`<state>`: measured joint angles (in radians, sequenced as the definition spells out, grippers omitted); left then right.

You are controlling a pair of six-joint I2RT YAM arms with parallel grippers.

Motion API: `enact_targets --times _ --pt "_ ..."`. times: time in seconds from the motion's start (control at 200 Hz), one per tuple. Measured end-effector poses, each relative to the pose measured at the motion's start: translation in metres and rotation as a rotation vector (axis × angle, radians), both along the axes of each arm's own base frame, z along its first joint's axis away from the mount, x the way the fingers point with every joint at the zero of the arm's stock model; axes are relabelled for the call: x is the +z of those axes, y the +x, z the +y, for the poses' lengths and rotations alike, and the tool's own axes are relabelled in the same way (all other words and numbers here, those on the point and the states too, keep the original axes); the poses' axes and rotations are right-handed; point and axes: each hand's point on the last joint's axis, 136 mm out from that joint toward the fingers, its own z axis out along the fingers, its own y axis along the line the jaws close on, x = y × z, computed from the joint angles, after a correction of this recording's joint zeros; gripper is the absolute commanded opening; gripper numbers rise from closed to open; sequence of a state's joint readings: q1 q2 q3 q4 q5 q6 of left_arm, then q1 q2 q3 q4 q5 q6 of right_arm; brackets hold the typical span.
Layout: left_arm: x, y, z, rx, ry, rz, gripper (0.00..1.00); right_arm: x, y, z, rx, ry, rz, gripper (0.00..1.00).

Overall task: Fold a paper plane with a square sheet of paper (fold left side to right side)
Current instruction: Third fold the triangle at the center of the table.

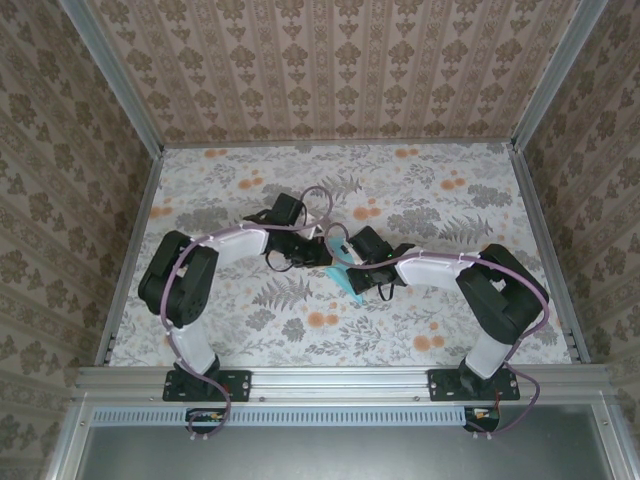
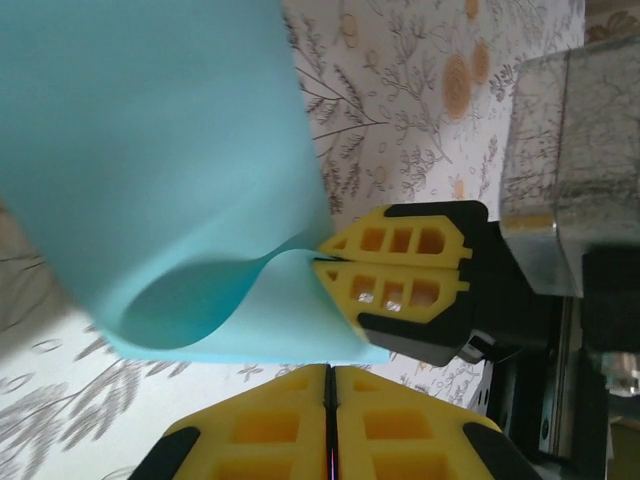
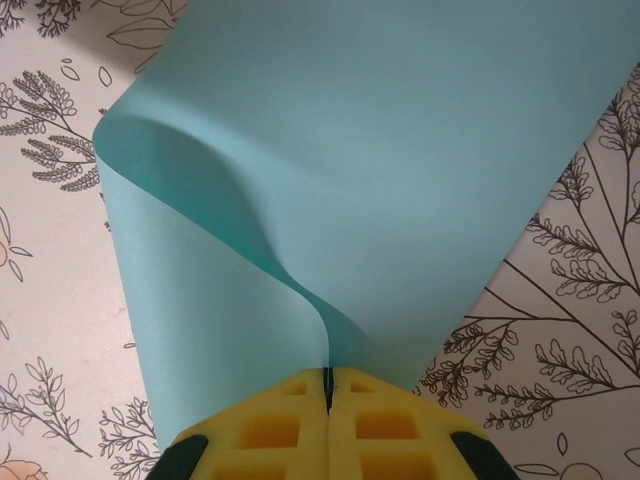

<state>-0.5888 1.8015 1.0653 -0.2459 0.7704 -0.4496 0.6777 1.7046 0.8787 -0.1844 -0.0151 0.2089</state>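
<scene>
The right pincer is clenched on an edge of the square sheet of paper, which curls away from its pads above the counter. The left pincer has its pads pressed together just beside the sheet's edge. It does not nip the paper.

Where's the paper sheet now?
In the top view the sheet of paper sits curled near the middle of the table, pinched by the right gripper, left gripper beside it.
</scene>
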Motion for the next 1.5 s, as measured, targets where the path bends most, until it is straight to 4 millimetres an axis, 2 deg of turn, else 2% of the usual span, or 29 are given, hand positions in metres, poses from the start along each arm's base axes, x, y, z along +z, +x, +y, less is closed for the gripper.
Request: enact_targets --times 0.14,0.43,0.65,1.5 --pt "-0.01 -0.006 -0.01 -0.024 -0.004 0.015 0.09 0.0 0.0 0.0 0.0 -0.002 0.002 0.0" --pt "-0.027 -0.01 -0.017 -0.032 0.007 0.043 0.09 0.0 0.0 0.0 0.001 -0.003 0.004 0.0" --pt "-0.039 -0.01 -0.014 -0.024 0.038 0.057 0.08 0.0 0.0 0.0 0.001 -0.003 0.005 0.0" --pt "-0.056 -0.011 -0.006 -0.005 0.094 0.073 0.08 -0.001 0.0 0.0 0.001 -0.011 0.013 0.0"
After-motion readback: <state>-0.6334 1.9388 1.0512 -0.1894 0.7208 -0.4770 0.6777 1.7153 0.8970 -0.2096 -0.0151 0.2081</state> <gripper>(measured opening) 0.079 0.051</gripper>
